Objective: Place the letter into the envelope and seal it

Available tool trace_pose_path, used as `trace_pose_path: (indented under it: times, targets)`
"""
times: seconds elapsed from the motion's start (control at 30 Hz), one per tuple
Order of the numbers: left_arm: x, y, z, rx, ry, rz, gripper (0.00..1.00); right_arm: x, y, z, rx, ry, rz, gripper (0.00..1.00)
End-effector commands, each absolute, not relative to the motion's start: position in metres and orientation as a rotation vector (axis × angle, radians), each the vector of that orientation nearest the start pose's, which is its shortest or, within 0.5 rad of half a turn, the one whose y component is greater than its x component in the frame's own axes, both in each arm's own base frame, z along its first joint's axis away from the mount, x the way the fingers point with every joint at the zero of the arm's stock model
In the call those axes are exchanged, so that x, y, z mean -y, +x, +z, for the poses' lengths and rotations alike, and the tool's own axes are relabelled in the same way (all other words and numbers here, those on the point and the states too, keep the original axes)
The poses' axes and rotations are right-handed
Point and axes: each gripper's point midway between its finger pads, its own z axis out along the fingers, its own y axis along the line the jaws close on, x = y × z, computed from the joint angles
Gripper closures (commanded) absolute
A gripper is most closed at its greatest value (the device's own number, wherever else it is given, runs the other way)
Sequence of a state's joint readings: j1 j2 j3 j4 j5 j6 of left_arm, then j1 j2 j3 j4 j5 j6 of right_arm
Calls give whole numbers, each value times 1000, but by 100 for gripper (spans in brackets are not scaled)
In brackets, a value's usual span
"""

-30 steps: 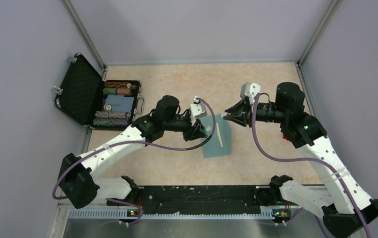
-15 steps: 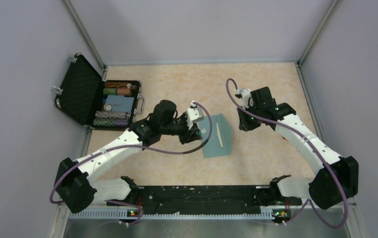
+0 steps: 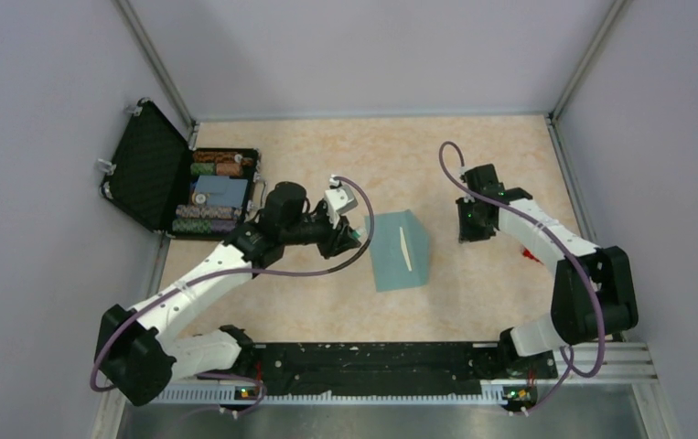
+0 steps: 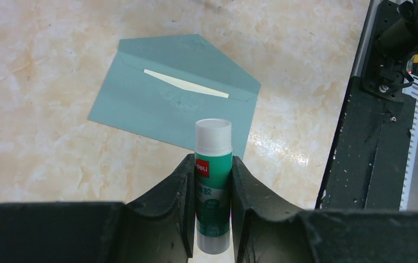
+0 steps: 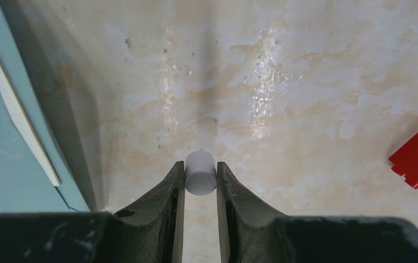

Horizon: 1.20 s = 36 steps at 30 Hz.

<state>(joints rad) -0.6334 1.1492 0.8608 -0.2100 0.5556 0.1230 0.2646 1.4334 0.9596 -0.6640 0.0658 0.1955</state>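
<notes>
Envelope (image 4: 162, 109) is found just ahead of left gripper (image 4: 213, 163), long axis crosswise; glue stick (image 4: 213, 137) is clamped there. White cap (image 5: 200, 174) is pinched in farther right gripper (image 5: 200, 166).

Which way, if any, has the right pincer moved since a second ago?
Yes: the right pincer went rightward from the envelope toward the right wall.

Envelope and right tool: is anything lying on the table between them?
No. The top external view shows only bare table between the envelope and the right tool, which grips a white cap; the right wrist view agrees.
</notes>
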Motion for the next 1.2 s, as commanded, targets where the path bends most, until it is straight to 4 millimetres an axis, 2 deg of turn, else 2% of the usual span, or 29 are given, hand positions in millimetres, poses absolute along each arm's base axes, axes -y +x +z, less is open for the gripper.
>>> trace_pose_path:
  times: [0.0, 0.17, 0.37, 0.53, 0.57, 0.67, 0.77, 0.83, 0.9, 1.0, 1.03, 1.1, 1.17]
  targets:
    - [269, 231, 221, -1731, 1043, -876, 100, -67, 309, 67, -2651, 9, 25, 100]
    - [261, 238, 226, -1748, 978, -879, 100, -60, 314, 52, -2654, 27, -5, 100]
    - [256, 241, 232, -1744, 960, -866, 100, -68, 318, 37, -2680, -3, 64, 99]
    - [252, 245, 234, -1749, 928, -866, 100, -68, 313, 29, -2701, -8, 64, 93]
    - [251, 246, 235, -1748, 922, -866, 100, -67, 312, 28, -2702, -8, 59, 91]
    - [250, 246, 235, -1751, 909, -869, 100, -66, 309, 26, -2705, -10, 53, 72]
    - [250, 246, 234, -1750, 909, -874, 100, -67, 311, 33, -2689, -15, 65, 59]
    - [250, 246, 234, -1748, 905, -876, 100, -71, 320, 49, -2655, -17, 100, 55]
    - [251, 247, 236, -1746, 896, -879, 100, -75, 333, 74, -2600, -30, 164, 52]
    - [246, 260, 246, -1759, 816, -824, 100, -77, 351, 136, -2467, -69, 260, 47]
    - [242, 269, 253, -1763, 743, -797, 100, -79, 357, 165, -2395, -104, 290, 45]
    - [231, 289, 276, -1759, 557, -750, 100, -88, 354, 215, -2260, -206, 341, 44]
    - [225, 309, 311, -1745, 372, -744, 100, -102, 343, 263, -2077, -291, 424, 44]
